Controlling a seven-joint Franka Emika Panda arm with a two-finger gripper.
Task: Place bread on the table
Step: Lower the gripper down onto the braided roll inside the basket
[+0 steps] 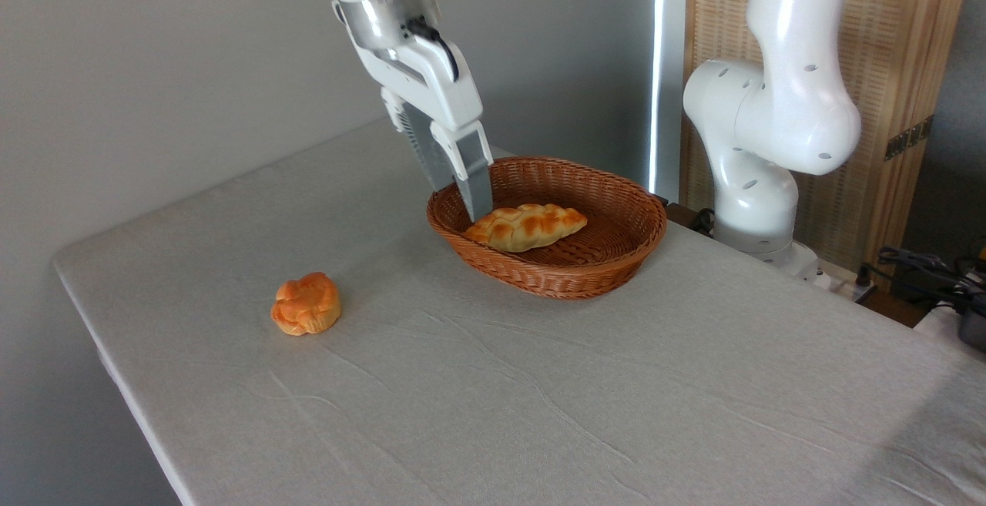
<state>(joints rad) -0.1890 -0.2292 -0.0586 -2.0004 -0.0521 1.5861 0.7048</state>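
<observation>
One braided loaf (528,226) lies inside wicker basket (608,252), toward its left side. Jaws (471,206) reach down over basket's left rim at loaf's left tip; spread wide. Orange bun (306,304) sits apart on grey-clothed desk (539,398).

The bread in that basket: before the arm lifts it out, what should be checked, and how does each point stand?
1. Bread lies in the basket, reachable: ok.
2. Gripper is down at the loaf's left end: ok.
3. Fingers on either side of the loaf: cannot tell.
4. Firm grip: not yet.
5. Bare table in front for setting down: ok.
6. Small bun stands well apart from the basket: ok.
</observation>
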